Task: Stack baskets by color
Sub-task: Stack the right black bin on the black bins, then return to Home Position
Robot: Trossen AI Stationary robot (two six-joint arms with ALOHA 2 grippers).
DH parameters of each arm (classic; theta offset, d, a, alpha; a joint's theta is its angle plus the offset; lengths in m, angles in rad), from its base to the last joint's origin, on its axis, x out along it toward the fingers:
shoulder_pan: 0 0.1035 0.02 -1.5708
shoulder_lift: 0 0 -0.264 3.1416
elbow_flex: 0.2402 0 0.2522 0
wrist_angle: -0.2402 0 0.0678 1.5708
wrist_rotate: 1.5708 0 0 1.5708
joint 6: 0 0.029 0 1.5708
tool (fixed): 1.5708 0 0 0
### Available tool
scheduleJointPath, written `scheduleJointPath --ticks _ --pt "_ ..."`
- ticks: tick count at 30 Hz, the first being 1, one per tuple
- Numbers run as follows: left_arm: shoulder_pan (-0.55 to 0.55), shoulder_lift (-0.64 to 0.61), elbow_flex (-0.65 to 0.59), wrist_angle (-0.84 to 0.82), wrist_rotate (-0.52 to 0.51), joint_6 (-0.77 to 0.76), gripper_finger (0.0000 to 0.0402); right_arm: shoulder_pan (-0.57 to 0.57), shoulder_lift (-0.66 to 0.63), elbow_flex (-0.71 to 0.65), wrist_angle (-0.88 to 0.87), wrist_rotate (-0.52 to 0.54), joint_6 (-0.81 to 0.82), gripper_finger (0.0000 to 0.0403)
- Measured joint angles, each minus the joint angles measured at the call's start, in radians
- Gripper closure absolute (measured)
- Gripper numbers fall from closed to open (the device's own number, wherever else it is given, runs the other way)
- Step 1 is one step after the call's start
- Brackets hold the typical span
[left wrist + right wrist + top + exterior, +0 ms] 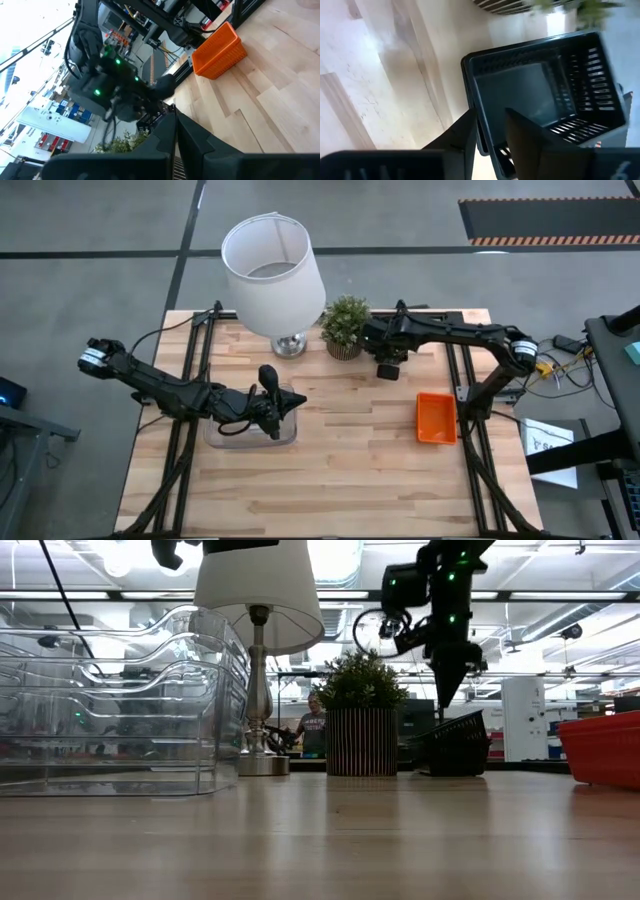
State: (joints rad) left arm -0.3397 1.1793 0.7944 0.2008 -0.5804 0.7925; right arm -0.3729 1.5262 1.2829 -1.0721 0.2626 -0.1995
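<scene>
A black slatted basket (pixel 540 85) stands on the table beside the potted plant, far right of centre, also visible in the low view (pixel 455 748). My right gripper (pixel 490 119) points steeply down over it, open, one finger on each side of the basket's near wall. Clear baskets (pixel 110 710) sit nested at the table's left (pixel 250 432). My left gripper (pixel 285 406) hovers above them, shut on nothing (pixel 175 127). A red-orange basket (pixel 436 418) lies flat at the right. My right gripper straddles the black basket's near wall (pixel 481 131) from above, one finger outside and one inside. I cannot tell whether either finger touches the wall. The basket's bottom rests on the table.
A white lampshade (pixel 272 265) on a metal stand and a small potted plant (pixel 345 326) stand at the far edge. A person (pixel 313 726) shows far behind the table. Bare wood (pixel 340 480) fills the near half.
</scene>
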Motion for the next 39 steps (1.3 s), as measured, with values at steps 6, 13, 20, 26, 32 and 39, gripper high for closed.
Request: scheduleJointPath --ticks 6,13,20,26,32,39 --pt "0.0 0.0 -0.003 0.0 0.0 -0.001 0.0402 -0.012 -0.101 -0.005 0.003 -0.001 -0.013 0.0359" --pt "0.0 0.0 -0.014 -0.001 0.0 -0.002 0.0402 -0.112 -0.247 -0.101 0.109 -0.037 -0.031 0.0394" --pt "0.0 0.0 -0.014 0.0 0.0 -0.028 0.0402 -0.227 -0.312 -0.278 0.237 -0.061 -0.008 0.0394" --pt "0.0 0.0 -0.013 0.0 0.0 -0.028 0.0402 -0.259 -0.313 -0.402 0.365 -0.062 -0.03 0.0394" --pt "0.0 0.0 -0.013 0.009 0.0 -0.03 0.0402 -0.258 -0.315 -0.393 0.365 -0.061 -0.029 0.0394" --pt "0.0 0.0 -0.013 0.011 0.0 -0.08 0.0402 -0.206 -0.36 -0.327 0.293 -0.062 0.037 0.0394"
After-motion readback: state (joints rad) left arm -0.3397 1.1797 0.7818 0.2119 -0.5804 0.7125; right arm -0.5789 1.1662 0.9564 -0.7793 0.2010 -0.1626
